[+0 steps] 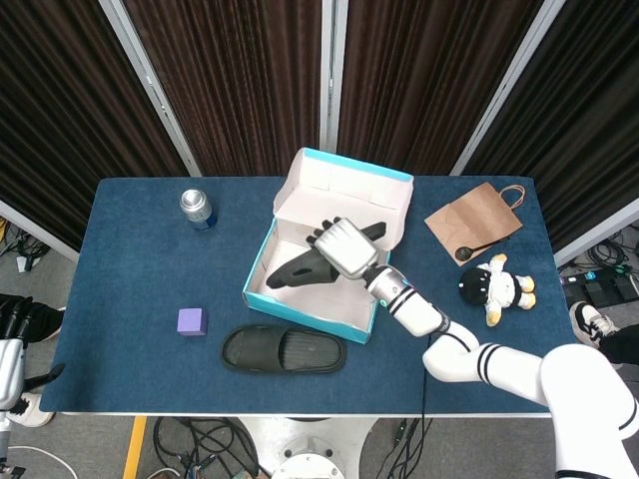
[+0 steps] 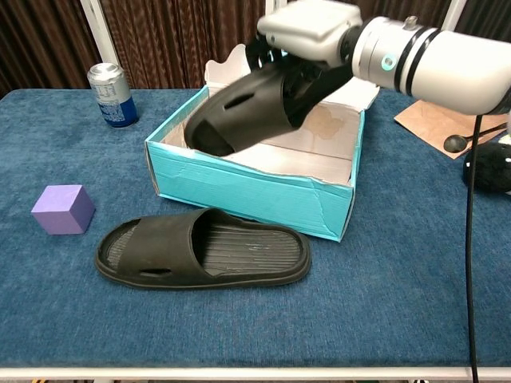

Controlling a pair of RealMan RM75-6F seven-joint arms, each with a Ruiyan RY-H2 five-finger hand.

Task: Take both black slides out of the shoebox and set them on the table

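Observation:
My right hand (image 1: 344, 246) (image 2: 307, 32) grips a black slide (image 2: 243, 112) (image 1: 305, 267) and holds it tilted above the open teal shoebox (image 2: 247, 191) (image 1: 258, 284), toe end pointing down toward the box's left side. The other black slide (image 1: 284, 350) (image 2: 204, 249) lies flat on the blue table in front of the box. The box's lid (image 1: 344, 195) stands up at the back. My left hand is off the table, at the left edge of the head view.
A soda can (image 1: 197, 208) (image 2: 111, 94) stands at the back left and a purple cube (image 1: 192, 320) (image 2: 63, 209) sits left of the lying slide. A brown paper bag (image 1: 474, 218), a black spoon (image 1: 469, 252) and a plush toy (image 1: 496, 286) lie to the right.

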